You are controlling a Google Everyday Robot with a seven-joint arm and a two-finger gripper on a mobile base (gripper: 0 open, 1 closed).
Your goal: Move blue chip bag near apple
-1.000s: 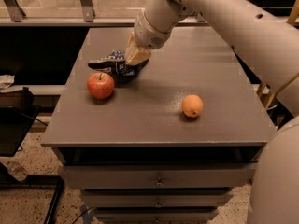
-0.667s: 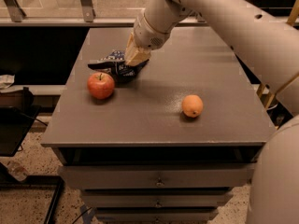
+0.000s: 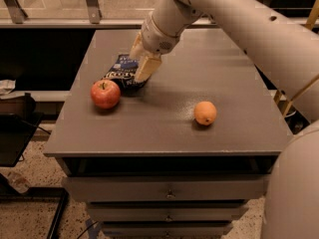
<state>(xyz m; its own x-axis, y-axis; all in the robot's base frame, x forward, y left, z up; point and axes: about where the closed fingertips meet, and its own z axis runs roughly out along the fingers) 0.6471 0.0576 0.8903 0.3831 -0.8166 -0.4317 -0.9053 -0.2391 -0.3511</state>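
Note:
The blue chip bag (image 3: 121, 71), dark navy with white lettering, lies crumpled on the grey table (image 3: 164, 128), just behind and to the right of the apple (image 3: 105, 93). The apple is red with a yellowish blush and a short stem, and stands near the table's left edge. My gripper (image 3: 139, 66) reaches down from the upper right. Its tan fingers (image 3: 148, 67) are opening at the bag's right end. The bag and the apple are almost touching.
A small orange fruit (image 3: 205, 113) sits on the right half of the table. My large white arm (image 3: 234, 19) crosses the upper right. The table has drawers below its front edge. A dark ledge and floor lie to the left.
The bag's left end has sunk a little towards the table. The gripper, the apple and the orange fruit have hardly moved.

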